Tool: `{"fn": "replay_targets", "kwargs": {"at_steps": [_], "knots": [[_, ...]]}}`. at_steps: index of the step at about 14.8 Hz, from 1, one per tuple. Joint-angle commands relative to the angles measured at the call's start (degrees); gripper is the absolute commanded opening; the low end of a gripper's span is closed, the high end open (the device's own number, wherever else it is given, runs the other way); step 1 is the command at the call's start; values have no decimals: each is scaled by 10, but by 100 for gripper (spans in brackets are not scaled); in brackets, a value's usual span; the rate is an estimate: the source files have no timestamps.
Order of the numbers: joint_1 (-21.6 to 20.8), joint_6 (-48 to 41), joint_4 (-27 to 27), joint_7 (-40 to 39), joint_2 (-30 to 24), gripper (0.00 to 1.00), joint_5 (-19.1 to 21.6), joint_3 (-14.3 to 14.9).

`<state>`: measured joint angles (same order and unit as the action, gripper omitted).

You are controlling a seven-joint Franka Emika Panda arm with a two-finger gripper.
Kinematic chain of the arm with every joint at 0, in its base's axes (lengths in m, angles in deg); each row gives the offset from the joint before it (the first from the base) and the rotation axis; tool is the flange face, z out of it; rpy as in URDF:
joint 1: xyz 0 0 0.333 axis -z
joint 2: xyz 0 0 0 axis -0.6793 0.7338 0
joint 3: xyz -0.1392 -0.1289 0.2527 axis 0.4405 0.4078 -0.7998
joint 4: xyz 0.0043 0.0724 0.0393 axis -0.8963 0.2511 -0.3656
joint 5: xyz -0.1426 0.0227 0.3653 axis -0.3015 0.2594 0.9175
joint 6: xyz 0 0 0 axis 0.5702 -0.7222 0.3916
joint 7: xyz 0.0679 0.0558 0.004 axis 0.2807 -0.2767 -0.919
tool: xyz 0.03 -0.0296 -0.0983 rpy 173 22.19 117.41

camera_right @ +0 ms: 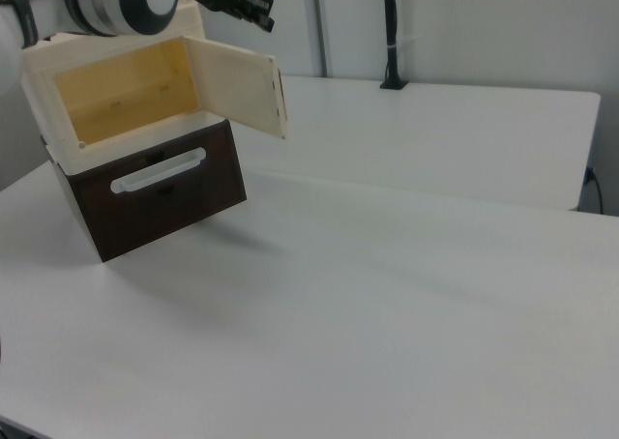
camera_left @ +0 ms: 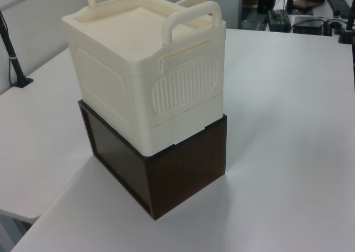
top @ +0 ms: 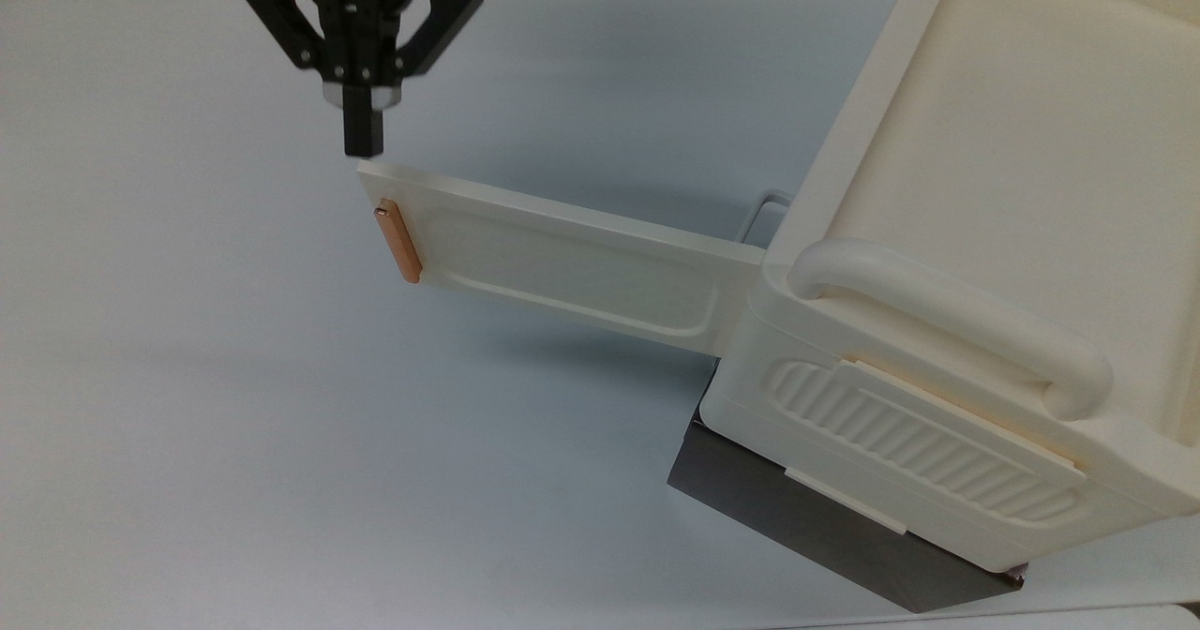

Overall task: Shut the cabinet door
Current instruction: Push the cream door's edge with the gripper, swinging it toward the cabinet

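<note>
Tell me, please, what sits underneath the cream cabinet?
The cabinet rests on a dark brown base whose front carries a pale drawer handle. What the base holds is hidden behind its closed front.

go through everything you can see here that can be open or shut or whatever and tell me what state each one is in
cabinet door: swung wide open, standing out from the cabinet.
cabinet: open, its cream interior exposed, sitting on the dark base.
drawer in the dark base: pushed in, shut.
claw: fingers together, shut on nothing, tip right at the door's free corner above the copper handle.
</note>
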<state>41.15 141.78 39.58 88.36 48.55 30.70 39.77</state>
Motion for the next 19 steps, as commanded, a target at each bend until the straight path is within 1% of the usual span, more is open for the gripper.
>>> {"fn": "replay_targets", "kwargs": {"at_steps": [1, 5, 9, 11, 13, 14, 17, 19], "knots": [[-7, 11, -11, 14, 15, 0, -4, 4], [-10, -4, -9, 14, 17, 0, -4, 3], [-11, -88, -9, 9, 11, 0, -9, -1], [-12, -150, -11, 5, 0, 0, -11, -6], [-19, -251, -12, -26, -15, 0, 0, -15], [-19, -281, -13, -35, -18, 0, 5, -22], [-21, -305, -13, -40, -23, 0, 36, -28], [-37, -318, -13, -42, -30, 0, 43, -36]]}}
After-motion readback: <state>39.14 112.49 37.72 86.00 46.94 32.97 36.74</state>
